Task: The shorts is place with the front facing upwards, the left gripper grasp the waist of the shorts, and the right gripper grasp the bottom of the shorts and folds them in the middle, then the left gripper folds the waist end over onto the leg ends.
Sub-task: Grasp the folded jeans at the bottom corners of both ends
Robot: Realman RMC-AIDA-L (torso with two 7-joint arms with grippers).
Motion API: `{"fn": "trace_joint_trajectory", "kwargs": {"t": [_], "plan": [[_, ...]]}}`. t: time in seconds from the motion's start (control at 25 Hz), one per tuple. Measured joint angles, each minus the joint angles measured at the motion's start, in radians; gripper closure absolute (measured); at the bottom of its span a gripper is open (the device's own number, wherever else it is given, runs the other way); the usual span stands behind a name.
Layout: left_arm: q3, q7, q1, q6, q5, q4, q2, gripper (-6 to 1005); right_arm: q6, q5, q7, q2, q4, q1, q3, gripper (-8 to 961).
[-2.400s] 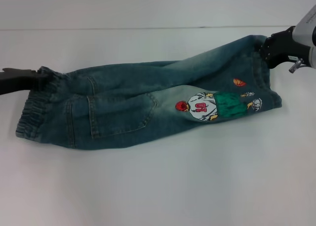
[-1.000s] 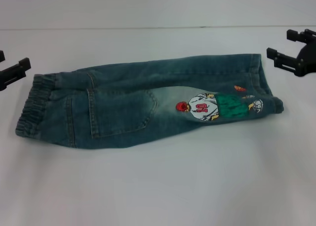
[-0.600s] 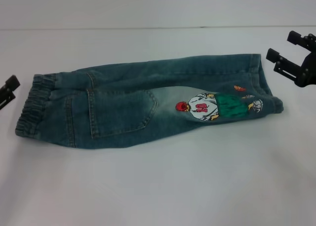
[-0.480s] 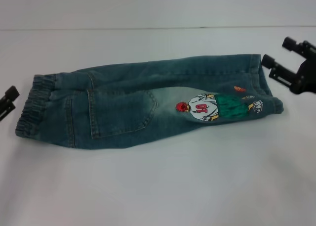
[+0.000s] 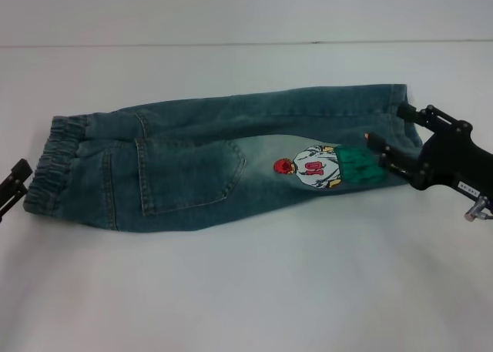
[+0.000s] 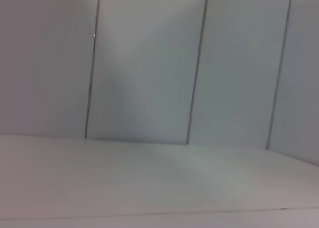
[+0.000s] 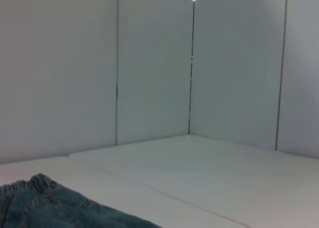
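Over the leg ends point(image 5: 408, 140), right pincer point(image 5: 387, 132) open — hems partly hidden, left pincer point(image 5: 14, 186) edge-cropped, state unclear.

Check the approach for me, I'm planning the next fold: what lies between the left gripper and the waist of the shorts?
Only bare white table, in the head view. The left gripper sits just off the waist of the shorts, not touching.
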Motion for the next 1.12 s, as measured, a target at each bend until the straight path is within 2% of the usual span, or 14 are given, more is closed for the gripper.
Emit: {"fn": "trace_joint_trajectory", "kwargs": {"t": [0.16, 0.36, 0.6, 0.96, 1.12], "plan": [[-0.018, 0.004, 0.001, -0.03, -0.009, -0.005, 0.0, 229, 0.026, -0.001, -0.067, -0.001, 0.038, 0.02, -0.021, 237], [-0.023, 0.005, -0.006, -0.091, -0.008, -0.01, -0.002, 229, 0.082, -0.006, -0.081, -0.002, 0.063, 0.069, -0.082, 423], [-0.022, 0.006, 0.001, -0.105, 0.002, -0.008, -0.003, 230, 0.079, -0.006, -0.093, 0.0, 0.069, 0.09, -0.129, 655], [-0.019, -0.047, 0.017, -0.119, 0.104, 0.096, -0.003, 232, 0.07, -0.004, -0.082, -0.002, 0.062, 0.105, -0.208, 852], [-0.015, -0.099, 0.023, -0.113, 0.192, 0.15, -0.002, 232, 0.069, -0.005, -0.045, -0.007, 0.044, 0.113, -0.243, 935]]}}
